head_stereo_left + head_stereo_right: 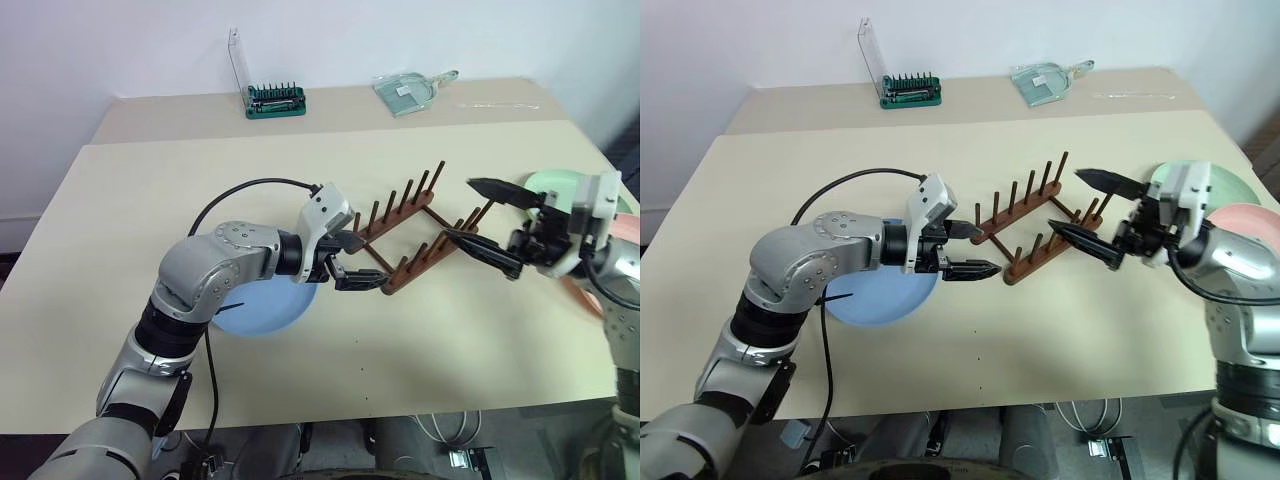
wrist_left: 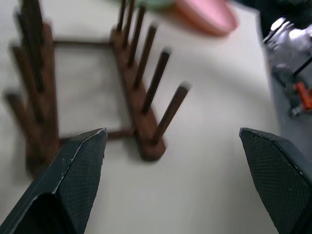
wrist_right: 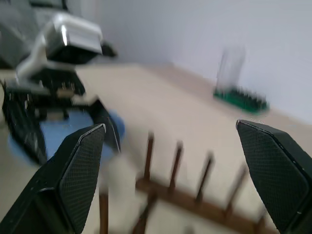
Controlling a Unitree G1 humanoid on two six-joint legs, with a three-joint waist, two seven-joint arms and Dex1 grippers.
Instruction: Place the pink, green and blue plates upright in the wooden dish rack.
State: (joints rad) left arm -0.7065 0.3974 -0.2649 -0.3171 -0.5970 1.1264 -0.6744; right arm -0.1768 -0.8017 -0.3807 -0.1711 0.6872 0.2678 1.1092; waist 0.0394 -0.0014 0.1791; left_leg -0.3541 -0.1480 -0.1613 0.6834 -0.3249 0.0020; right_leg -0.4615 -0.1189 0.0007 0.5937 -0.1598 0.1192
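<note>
Head view: rack (image 1: 408, 232) empty, mid-worktop (image 1: 120, 200). Blue plate (image 1: 262, 310) under left arm; green plate (image 1: 552, 186) and pink plate (image 1: 1248, 222) at right. Left gripper (image 1: 350, 265) and right gripper (image 1: 490, 220) released, empty. Plates likely light, rigid, smooth; grasp by rim.

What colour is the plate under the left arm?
Light blue plate, clearest in the right eye view.
</note>
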